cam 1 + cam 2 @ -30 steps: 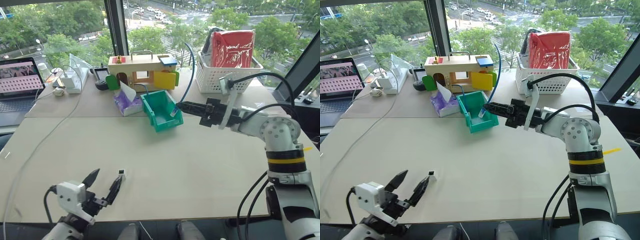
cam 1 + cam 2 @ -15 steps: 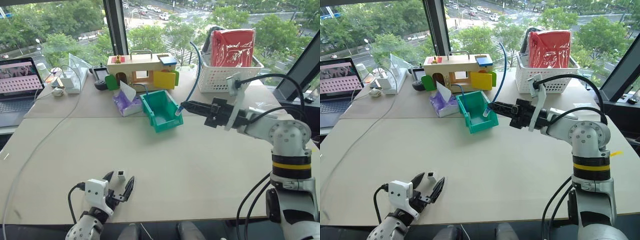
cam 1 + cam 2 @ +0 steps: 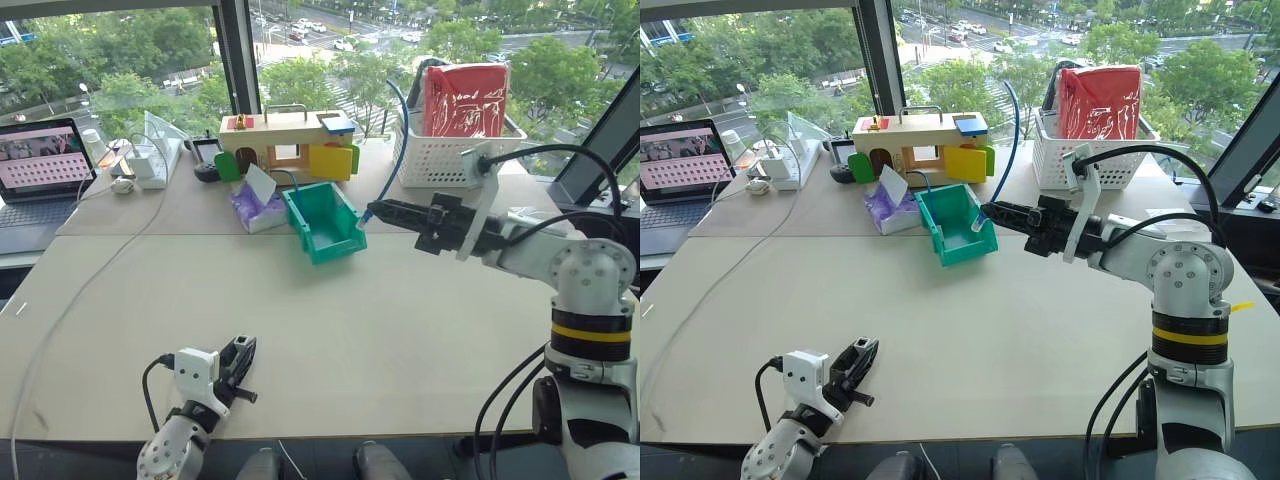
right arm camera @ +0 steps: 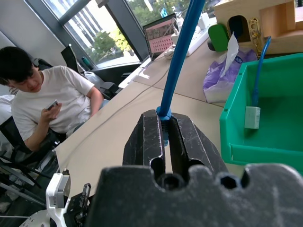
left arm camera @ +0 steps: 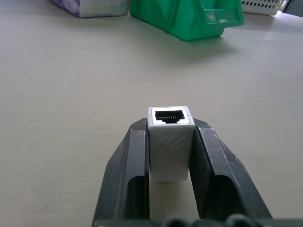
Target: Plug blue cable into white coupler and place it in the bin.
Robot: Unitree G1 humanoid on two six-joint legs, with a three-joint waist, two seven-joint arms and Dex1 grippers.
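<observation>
The left gripper (image 5: pixel 170 142) had its jaws clamped on the white coupler (image 5: pixel 170 142), low on the surface (image 3: pixel 400 330), socket facing up. The right gripper (image 4: pixel 165 130), raised beside the bin (image 3: pixel 325 220), pinched the blue cable (image 4: pixel 177 56), well apart from the coupler.

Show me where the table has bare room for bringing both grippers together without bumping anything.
The broad stretch of table between the left gripper holding the white coupler and the bin is bare; so is the table on the near side of the right gripper with the blue cable. Crowded: the far edge, with tissue pack, wooden toy house and white basket.
</observation>
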